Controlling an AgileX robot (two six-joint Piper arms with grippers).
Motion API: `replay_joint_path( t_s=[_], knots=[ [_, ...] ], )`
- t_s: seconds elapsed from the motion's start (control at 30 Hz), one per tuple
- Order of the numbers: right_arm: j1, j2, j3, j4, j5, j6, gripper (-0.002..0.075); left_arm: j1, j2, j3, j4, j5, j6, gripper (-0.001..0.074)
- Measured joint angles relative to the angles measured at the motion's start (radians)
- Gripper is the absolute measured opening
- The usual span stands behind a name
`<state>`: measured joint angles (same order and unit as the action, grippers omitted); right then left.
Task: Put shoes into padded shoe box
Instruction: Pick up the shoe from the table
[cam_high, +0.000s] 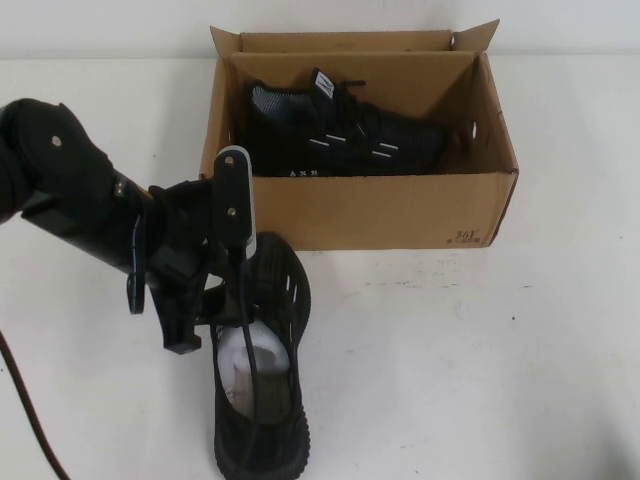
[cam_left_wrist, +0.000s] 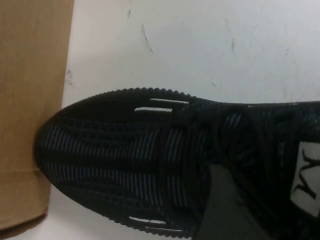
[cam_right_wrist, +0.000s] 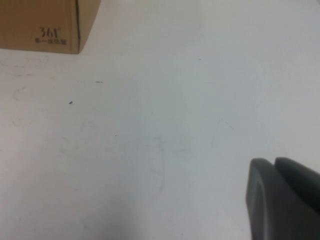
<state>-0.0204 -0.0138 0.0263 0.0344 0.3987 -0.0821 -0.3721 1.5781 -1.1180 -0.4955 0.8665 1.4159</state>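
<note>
Shoe box (cam_high: 380, 210): brown corrugated cardboard, open on top, short flaps raised, dark "361" print at its near right corner; stands at the far middle of the table.
Boxed shoe (cam_high: 340, 135): black knit with white dashes, lying lengthwise inside the box, heel left, toe right.
Loose shoe (cam_high: 262, 400): black knit, white paper stuffing showing, on the table near the box, toe pointing toward the box's near wall.
Left gripper (cam_high: 225, 300): at the loose shoe's opening.
Right gripper (cam_right_wrist: 282, 200): on bare table, right of the box.

The left arm (cam_high: 70, 190) reached in from the left side, its wrist angled down toward the near centre. The left gripper (cam_high: 215, 300) hung low there, 1 finger (cam_left_wrist: 225, 210) showing dark. The right gripper (cam_right_wrist: 282, 200) rested on the counter (cam_right_wrist: 165, 130), its fingers pressed together.
</note>
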Motion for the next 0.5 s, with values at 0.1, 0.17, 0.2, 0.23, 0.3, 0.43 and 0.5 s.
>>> replay_joint_path(
  t_s=[0.1,0.17,0.2,0.23,0.3,0.43,0.5],
  knots=[
    [0.000,0.000,0.000,0.000,0.000,0.000,-0.0008,-0.009,0.000,0.000,0.000,-0.002,-0.010,0.0342],
    [0.000,0.000,0.000,0.000,0.000,0.000,-0.0008,-0.019,0.000,0.000,0.006,-0.004,-0.037,0.0340],
    [0.000,0.000,0.000,0.000,0.000,0.000,-0.0008,-0.021,0.000,0.000,0.011,-0.004,-0.053,0.0340],
    [0.000,0.000,0.000,0.000,0.000,0.000,-0.0008,-0.026,0.000,0.000,0.021,-0.006,-0.070,0.0339],
    [0.000,0.000,0.000,0.000,0.000,0.000,-0.0008,-0.033,0.000,0.000,0.044,-0.006,-0.101,0.0339],
    [0.000,0.000,0.000,0.000,0.000,0.000,-0.0008,-0.037,0.000,0.000,0.081,-0.006,-0.157,0.0338],
    [0.000,0.000,0.000,0.000,0.000,0.000,-0.0008,-0.037,0.000,-0.002,0.088,0.005,-0.172,0.0338]
  ],
)
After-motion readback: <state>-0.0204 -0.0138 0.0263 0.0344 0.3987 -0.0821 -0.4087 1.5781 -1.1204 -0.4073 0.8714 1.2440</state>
